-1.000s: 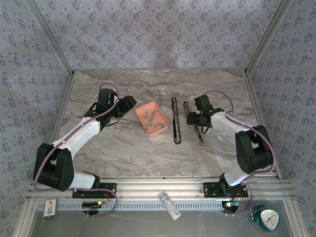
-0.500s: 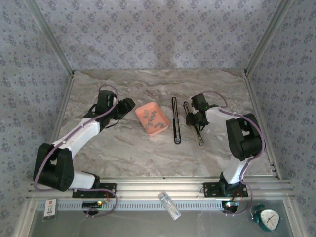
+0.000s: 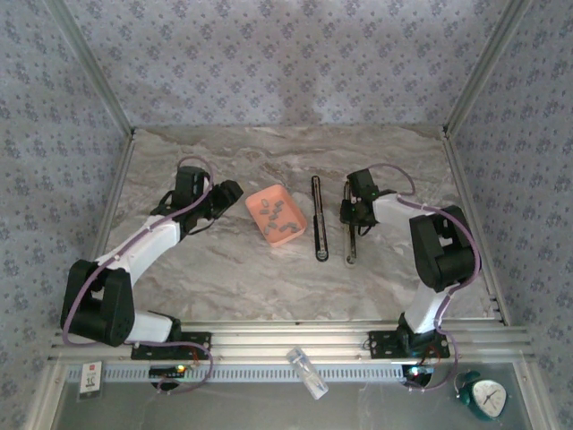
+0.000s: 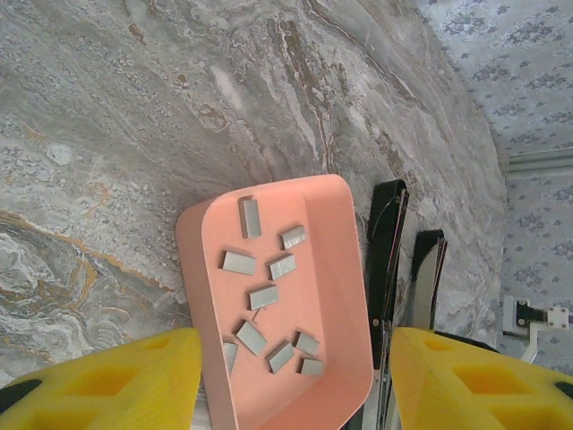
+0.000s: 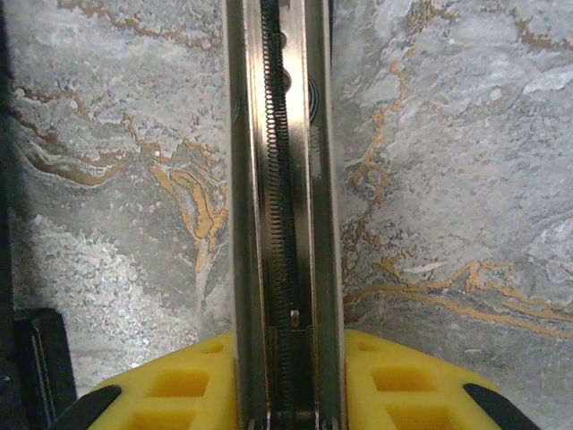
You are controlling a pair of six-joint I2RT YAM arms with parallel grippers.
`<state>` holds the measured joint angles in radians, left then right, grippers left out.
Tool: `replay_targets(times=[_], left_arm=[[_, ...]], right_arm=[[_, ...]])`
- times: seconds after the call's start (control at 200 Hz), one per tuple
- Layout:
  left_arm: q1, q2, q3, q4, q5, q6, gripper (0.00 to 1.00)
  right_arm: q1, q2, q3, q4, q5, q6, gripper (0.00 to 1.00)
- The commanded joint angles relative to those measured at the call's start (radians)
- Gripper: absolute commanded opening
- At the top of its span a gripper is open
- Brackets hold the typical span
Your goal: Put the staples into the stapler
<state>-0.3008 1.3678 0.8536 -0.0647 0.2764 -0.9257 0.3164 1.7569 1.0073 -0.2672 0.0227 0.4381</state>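
Your right jaws pinch the stapler's metal channel [image 5: 285, 179] from both sides; it lies flat on the desk [image 4: 134, 134]. Your left jaws are spread wide, hovering just left of the salmon tray [image 4: 345, 269]. About ten loose grey staples [image 4: 262, 296] sit inside it. The black stapler body [image 3: 317, 219] lies between tray and channel.

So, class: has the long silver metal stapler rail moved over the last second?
Yes. The rail's near end swung left, towards the unmoved long black stapler bar.
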Motion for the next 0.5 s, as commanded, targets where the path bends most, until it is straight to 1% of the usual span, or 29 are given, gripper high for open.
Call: replay_targets(times=[0.0, 0.305, 0.495], left_arm=[[0.005, -0.031, -0.015, 0.003, 0.02, 0.013, 0.58], [0.005, -0.036, -0.018, 0.008, 0.021, 0.013, 0.58], [0.005, -0.044, -0.025, 0.009, 0.026, 0.004, 0.57]], right_arm=[[-0.005, 0.007, -0.008, 0.032, 0.019, 0.071, 0.25], [-0.004, -0.002, -0.002, 0.007, 0.035, 0.053, 0.26], [-0.006, -0.025, -0.015, -0.004, 0.045, 0.084, 0.25]])
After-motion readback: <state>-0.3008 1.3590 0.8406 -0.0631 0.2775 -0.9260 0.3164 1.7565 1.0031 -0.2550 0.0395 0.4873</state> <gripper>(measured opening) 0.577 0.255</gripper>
